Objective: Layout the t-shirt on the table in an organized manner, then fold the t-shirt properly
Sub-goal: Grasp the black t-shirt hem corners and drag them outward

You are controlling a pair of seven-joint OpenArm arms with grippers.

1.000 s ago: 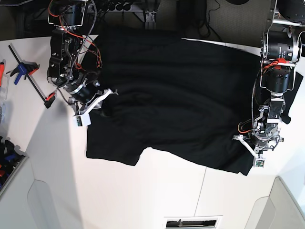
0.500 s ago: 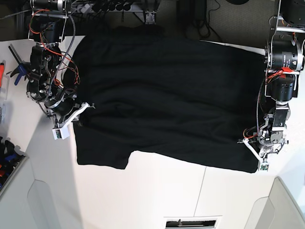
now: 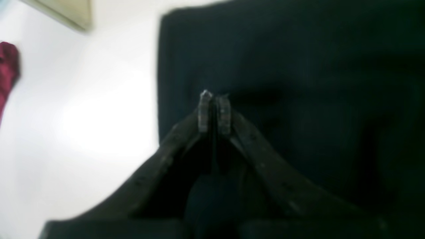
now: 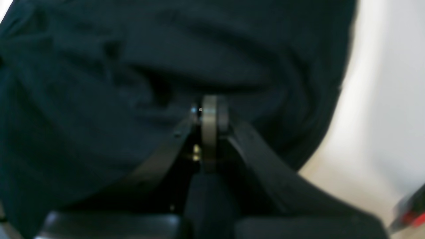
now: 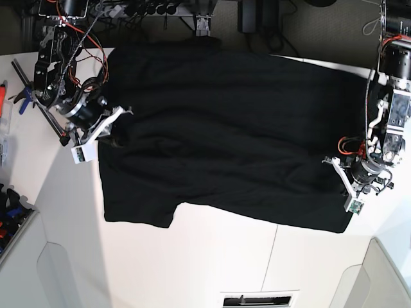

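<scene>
The black t-shirt (image 5: 225, 128) lies spread wide over the white table (image 5: 212, 256), plain side up, with no print showing. My right gripper (image 5: 115, 130) is at the shirt's left edge in the base view. In the right wrist view it (image 4: 209, 111) is shut, with bunched shirt cloth (image 4: 99, 66) around its tips. My left gripper (image 5: 340, 173) is at the shirt's right edge near the lower corner. In the left wrist view it (image 3: 214, 99) is shut low on the shirt (image 3: 298, 66), close to the cloth's edge and the bare table (image 3: 83, 116).
A long black bar clamp with blue and red handles (image 5: 29, 96) lies at the table's left. A bin of tools (image 5: 9, 215) sits at the lower left. A red object (image 3: 8, 66) lies beyond the shirt's edge. A slot (image 5: 260, 299) is at the table's front edge.
My right gripper pulled the shirt's left edge further left, then moved back a little. My left gripper moved up. The shirt now lies wider and flatter.
</scene>
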